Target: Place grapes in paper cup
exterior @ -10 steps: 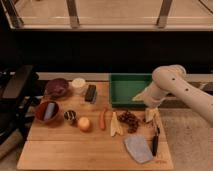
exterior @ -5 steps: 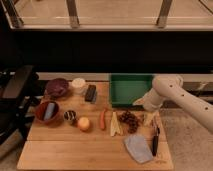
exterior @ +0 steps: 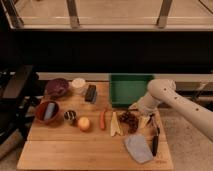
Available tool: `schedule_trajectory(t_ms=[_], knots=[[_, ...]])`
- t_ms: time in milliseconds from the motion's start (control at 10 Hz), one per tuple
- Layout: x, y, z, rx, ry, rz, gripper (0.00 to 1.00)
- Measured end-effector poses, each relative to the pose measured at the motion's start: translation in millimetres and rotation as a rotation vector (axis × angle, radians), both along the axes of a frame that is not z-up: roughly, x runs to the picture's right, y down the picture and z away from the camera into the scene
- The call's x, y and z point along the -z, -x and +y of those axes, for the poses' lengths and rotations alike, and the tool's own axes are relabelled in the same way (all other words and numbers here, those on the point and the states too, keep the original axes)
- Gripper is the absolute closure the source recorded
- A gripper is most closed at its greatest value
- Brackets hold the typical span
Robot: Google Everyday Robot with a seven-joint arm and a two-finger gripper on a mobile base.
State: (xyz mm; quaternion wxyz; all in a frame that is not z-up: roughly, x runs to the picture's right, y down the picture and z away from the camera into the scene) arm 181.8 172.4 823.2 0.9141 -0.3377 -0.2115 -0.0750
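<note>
Approach step, with gripper (exterior: 137,109) low near the right edge of the worktop (exterior: 75,150), just beside the grapes (exterior: 128,119), open; next, to grip them and carry to the cup (exterior: 78,84) at the back edge.

A robot test bench in what appears to be a lab or office building. A bare wooden tabletop (exterior: 60,150) at lower centre carries a staged spread: a dark purple bowl (exterior: 57,87), a brown bowl (exterior: 47,111), a paper cup (exterior: 78,84), a green plastic bin (exterior: 127,89), a round orange fruit (exterior: 84,123) and a grey cloth (exterior: 138,148). A dark wall (exterior: 100,52) spans the middle of the frame. Metal posts (exterior: 73,12) stand along the top edge before a pale floor (exterior: 120,12). Speckled flooring (exterior: 192,145) shows at lower right. A cream-white robot arm (exterior: 170,97) extends from the right edge, its gripper (exterior: 136,111) low over the table right of centre, just beside the grapes (exterior: 128,119).
</note>
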Motion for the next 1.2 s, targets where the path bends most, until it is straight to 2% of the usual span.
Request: schedule_trajectory(t_ms=[400, 600, 800, 1200], knots=[[-18.0, 25.8, 16.7, -0.009, 0.065, -0.04, 0.23], [-24.5, 29.8, 19.0, 0.001, 0.077, -0.048, 0.25], [-33.0, 34.2, 16.0, 0.014, 0.076, -0.058, 0.42], [-29.7, 35.7, 7.6, 0.015, 0.041, -0.082, 0.83]])
